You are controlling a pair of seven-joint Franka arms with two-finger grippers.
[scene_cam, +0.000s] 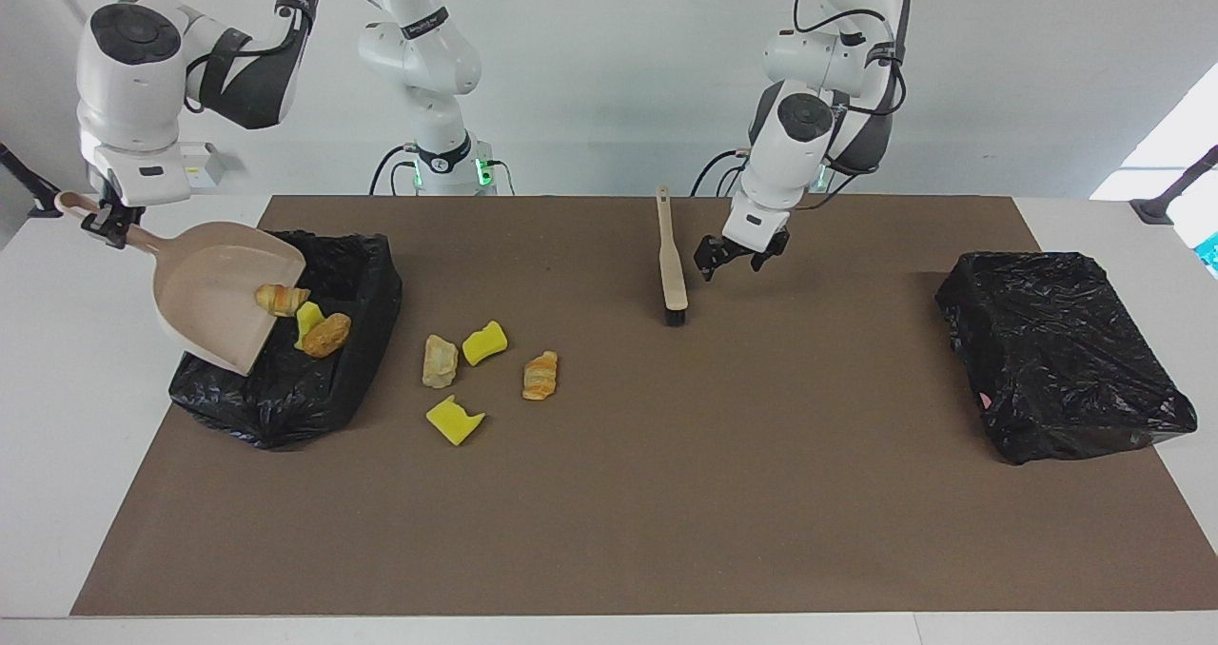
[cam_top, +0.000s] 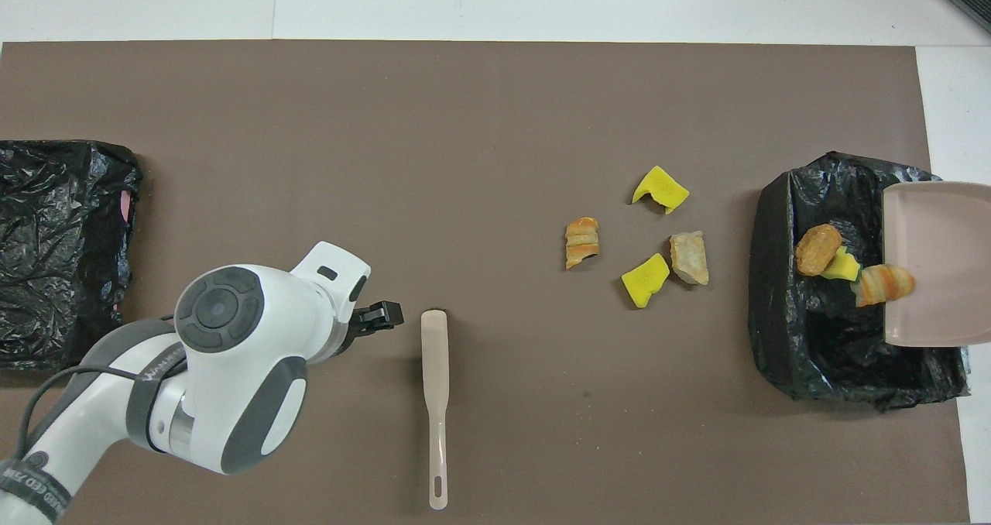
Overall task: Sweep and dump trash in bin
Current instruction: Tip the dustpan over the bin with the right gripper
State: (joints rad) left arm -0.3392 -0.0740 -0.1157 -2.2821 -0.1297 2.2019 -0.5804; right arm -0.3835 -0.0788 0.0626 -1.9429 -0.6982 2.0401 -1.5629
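My right gripper (scene_cam: 103,219) is shut on the handle of the beige dustpan (scene_cam: 214,298) and holds it tilted over the black-lined bin (scene_cam: 276,407) at the right arm's end. A croissant piece (scene_cam: 282,299) sits at the pan's lip. A yellow sponge chunk (scene_cam: 307,320) and a brown pastry piece (scene_cam: 326,334) are just below it in the bin. Several trash bits lie on the mat beside the bin: a pale pastry (scene_cam: 440,361), two yellow sponge chunks (scene_cam: 484,342) (scene_cam: 455,420) and a croissant (scene_cam: 540,376). My left gripper (scene_cam: 740,255) is open and empty, just above the mat beside the beige brush (scene_cam: 672,260).
The brush (cam_top: 436,378) lies flat on the brown mat (scene_cam: 666,512), bristles away from the robots. A second black-lined bin (scene_cam: 1061,355) stands at the left arm's end. In the overhead view the dustpan (cam_top: 929,262) reaches the picture's edge over the bin (cam_top: 782,277).
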